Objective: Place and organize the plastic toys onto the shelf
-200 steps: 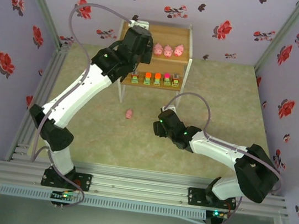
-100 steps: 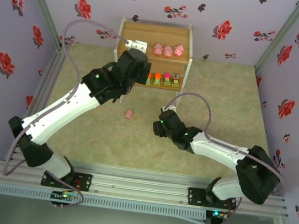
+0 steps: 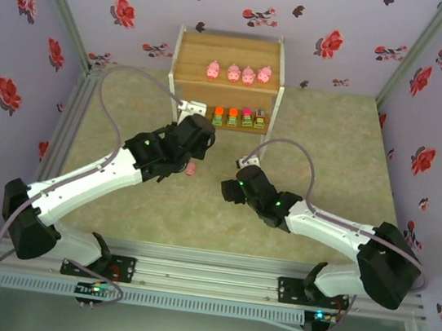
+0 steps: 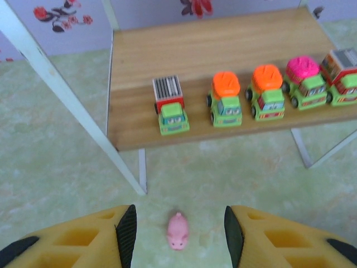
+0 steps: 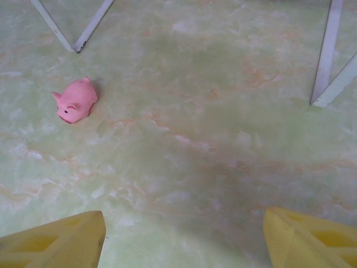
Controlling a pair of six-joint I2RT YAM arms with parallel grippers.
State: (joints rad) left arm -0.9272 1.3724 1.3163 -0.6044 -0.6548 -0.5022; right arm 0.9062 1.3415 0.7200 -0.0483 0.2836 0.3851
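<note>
The small rounded pink plastic pig (image 4: 178, 231) lay on the floor (image 4: 67, 167) just before the light wooden shelf (image 4: 167, 50), between the left gripper's (image 4: 179, 228) open fingers (untouched). Lowering squarely before closing gently looked wisest. The right gripper (image 5: 184, 240) hung open, empty.

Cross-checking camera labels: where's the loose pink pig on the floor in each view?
Top: pig on the floor, centre, just in front of the shelf.
Left wrist: bottom centre, between the fingers.
Right wrist: upper left.
Shared landmark: the shelf's white legs, beyond the pig.
</note>
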